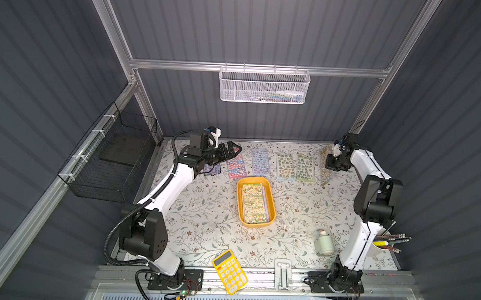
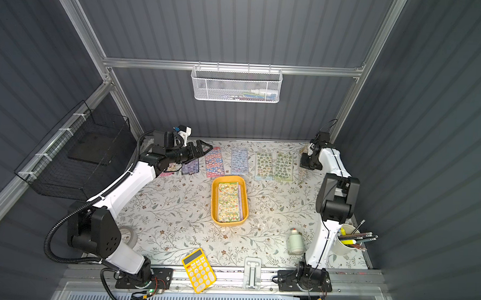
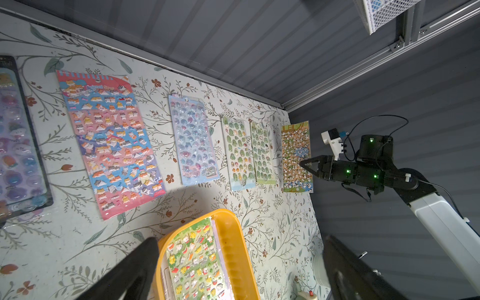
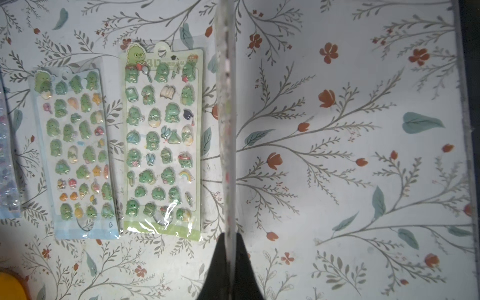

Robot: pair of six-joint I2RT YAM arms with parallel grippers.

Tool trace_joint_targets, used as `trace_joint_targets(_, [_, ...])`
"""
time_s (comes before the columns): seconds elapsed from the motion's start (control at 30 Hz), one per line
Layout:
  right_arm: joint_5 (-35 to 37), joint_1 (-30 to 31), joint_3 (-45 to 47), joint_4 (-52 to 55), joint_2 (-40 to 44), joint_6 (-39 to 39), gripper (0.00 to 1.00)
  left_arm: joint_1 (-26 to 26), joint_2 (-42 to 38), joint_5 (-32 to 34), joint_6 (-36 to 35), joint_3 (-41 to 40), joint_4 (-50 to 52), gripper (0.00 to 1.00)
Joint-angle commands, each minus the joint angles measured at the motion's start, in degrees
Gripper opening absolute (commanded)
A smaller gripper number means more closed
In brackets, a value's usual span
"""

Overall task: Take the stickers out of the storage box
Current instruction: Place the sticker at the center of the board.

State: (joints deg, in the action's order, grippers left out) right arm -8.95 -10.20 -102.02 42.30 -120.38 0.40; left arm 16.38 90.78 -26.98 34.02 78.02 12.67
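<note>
The mustard-yellow storage box [image 1: 270, 203] [image 2: 243, 189] [image 3: 233, 246] sits mid-table with a stack of stickers [image 1: 254, 202] [image 3: 194, 262] inside, a green-and-yellow sheet on top. More sticker sheets lie in a row along the back: purple [image 1: 213, 169], pink [image 1: 236, 165], blue [image 1: 260, 162] and two green [image 1: 285, 166] [image 1: 305, 167]. My left gripper [image 1: 238, 149] [image 3: 241, 240] hovers open and empty over the row's left end. At the row's right end my right gripper [image 1: 330, 167] [image 4: 230, 249] is shut on a panda sticker sheet [image 3: 296, 145] [image 4: 227, 117], held on edge just above the table.
A yellow calculator [image 1: 230, 271] lies at the front edge beside a white holder [image 1: 283, 272]. A glue bottle [image 1: 324, 242] and a pen cup [image 1: 380, 246] stand front right, a tape roll [image 2: 127, 235] front left. A white mesh basket [image 1: 264, 86] hangs behind, a black wire basket [image 1: 107, 161] on the left wall.
</note>
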Motion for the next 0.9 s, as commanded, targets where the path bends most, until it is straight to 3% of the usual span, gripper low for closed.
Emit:
trace_joint_targets(0.0, [-2.2, -1.2, -2.6, 1.9, -1.8, -1.3, 0.0, -0.6, 0.5, -0.6, -0.4, 2.1, 0.9, 1.0])
trace_joint_targets(0.3, [-5.4, -2.9, -4.9, 2.6, -7.8, -1.7, 0.0, -0.6, 2.0, -0.8, 0.8, 2.3, 1.4, 1.0])
trace_joint_targets(0.6, [2.5, -2.9, -9.8, 5.4, -13.5, -4.4, 0.01, -0.6, 3.3, -0.9, 2.3, 4.9, 1.9, 1.0])
trace_joint_targets(0.87, [5.8, -3.0, -11.3, 5.6, -14.7, -3.8, 0.23, -0.6, 4.7, -1.6, 3.2, 5.7, 1.6, 1.0])
